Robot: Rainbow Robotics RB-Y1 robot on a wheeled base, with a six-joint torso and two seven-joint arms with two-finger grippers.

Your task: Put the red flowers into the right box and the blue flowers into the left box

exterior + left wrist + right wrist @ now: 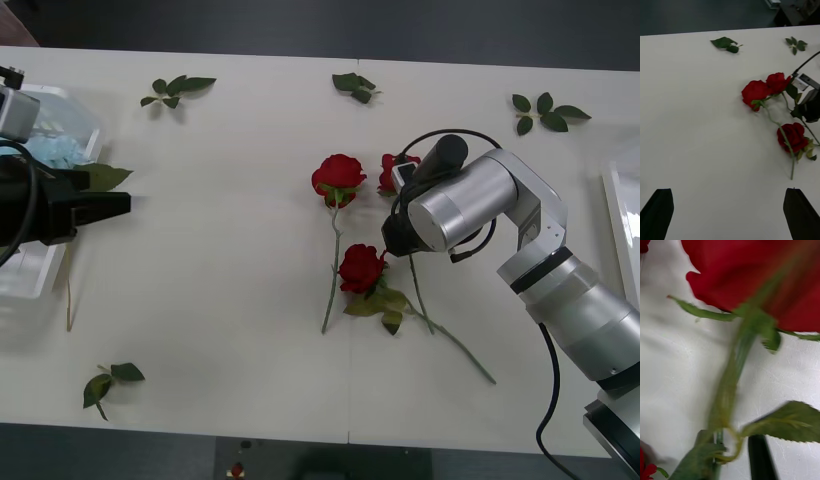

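White tabletop (pixel 230 330) stretches wide, loose leaf sprigs (pixel 176 90) scattered along its far edge. Three red flowers (pixel 339 174) lie clustered mid-table, stems crossing. The right gripper (pixel 392 240) is down among them, at the stem of the rose farthest right, just below its bloom (pixel 763 281); a black finger (pixel 760 459) sits beside that stem (pixel 730 386), but whether the jaws have closed on it cannot be told. Over at the left, the left gripper (pixel 730 213) hangs wide open and empty beside the left box (pixel 40 265), where a blue flower (pixel 52 150) already rests. The right box (pixel 620 225) waits at the table's right edge. These roses look light and floppy, with soft petals that would crush, so the thin stem near the head seems the sensible grip point.
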